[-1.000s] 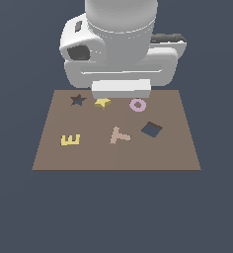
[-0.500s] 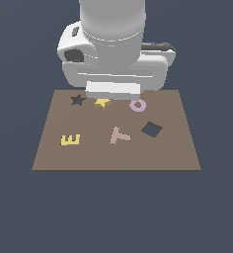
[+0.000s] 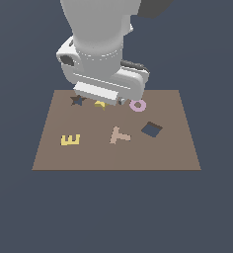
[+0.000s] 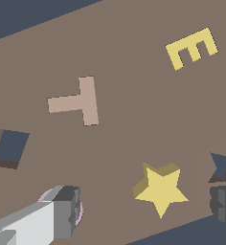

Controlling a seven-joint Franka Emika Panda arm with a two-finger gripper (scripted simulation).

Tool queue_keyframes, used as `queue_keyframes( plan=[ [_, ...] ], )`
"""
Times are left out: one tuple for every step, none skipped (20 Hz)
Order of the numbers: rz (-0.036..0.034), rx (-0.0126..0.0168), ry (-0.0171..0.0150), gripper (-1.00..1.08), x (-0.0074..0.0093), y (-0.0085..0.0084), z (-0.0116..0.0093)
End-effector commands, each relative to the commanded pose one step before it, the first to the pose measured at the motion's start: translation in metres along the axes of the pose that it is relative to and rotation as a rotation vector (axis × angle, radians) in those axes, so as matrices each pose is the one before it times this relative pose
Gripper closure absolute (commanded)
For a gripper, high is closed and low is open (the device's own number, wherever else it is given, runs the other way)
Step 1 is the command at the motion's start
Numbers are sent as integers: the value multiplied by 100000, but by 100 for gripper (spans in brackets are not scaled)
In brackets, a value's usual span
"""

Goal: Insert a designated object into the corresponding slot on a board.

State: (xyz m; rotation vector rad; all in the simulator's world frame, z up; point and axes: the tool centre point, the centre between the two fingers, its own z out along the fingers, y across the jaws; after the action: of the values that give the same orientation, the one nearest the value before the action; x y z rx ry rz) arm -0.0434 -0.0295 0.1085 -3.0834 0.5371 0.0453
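Gripper (image 4: 143, 210) wide open w/ yellow star (image 4: 160, 188) between fingers, on board (image 4: 134, 72).

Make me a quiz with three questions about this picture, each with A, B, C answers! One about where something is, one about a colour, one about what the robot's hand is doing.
1. Where is the yellow star?
A. Between the hand's fingers
B. On top of the letter E
C. Inside the square hole

2. What colour is the letter T?
A. Green
B. Pinkish tan
C. Blue

3. What is the hand doing?
A. Squeezing the star
B. Open, holding nothing
C. Holding the ring

Answers:
1 A, the wrist view shows the star lying on the board between the two fingers.
2 B, both views show it pinkish tan.
3 B, the fingers stand wide apart, not touching the star.
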Motion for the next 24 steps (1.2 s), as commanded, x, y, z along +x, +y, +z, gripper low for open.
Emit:
queue_keyframes(
  plan=[
    [8448, -74, 764, -92, -634, 1061, 1366],
    [3045, -19, 280, -92, -218, 380, 494],
    [2862, -18, 263, -92, -205, 356, 466],
    [2679, -16, 246, -92, -193, 333, 437],
    [2498, -15, 229, -92, -180, 309, 409],
    [2317, -14, 212, -92, -167, 285, 381],
    [2136, -11, 194, -92, -154, 261, 353],
    [1954, -8, 176, -92, -142, 237, 325],
    [1774, -6, 158, -92, -129, 213, 296],
    [1591, -4, 140, -92, -117, 189, 267],
    [1406, -2, 123, -92, -104, 165, 238],
    [1223, -1, 105, -92, -91, 143, 208],
    [1034, 0, 88, -92, -78, 119, 177],
    [851, 1, 72, -92, -63, 98, 146],
    [664, 1, 56, -92, -49, 76, 114],
    [469, 1, 39, -92, -37, 52, 82],
    [284, 1, 23, -92, -22, 32, 49],
    [97, 0, 8, -92, -6, 12, 16],
    [-589, -60, -127, -92, 20, -43, -64],
    [0, 0, 0, -92, -3, -4, 30],
    [0, 0, 0, -92, -10, -13, 91],
    [82, 19, 7, -92, 7, 16, 143],
    [67, 15, 5, -92, -5, 1, 206],
    [67, 15, 5, -92, -13, -6, 267]
  ],
)
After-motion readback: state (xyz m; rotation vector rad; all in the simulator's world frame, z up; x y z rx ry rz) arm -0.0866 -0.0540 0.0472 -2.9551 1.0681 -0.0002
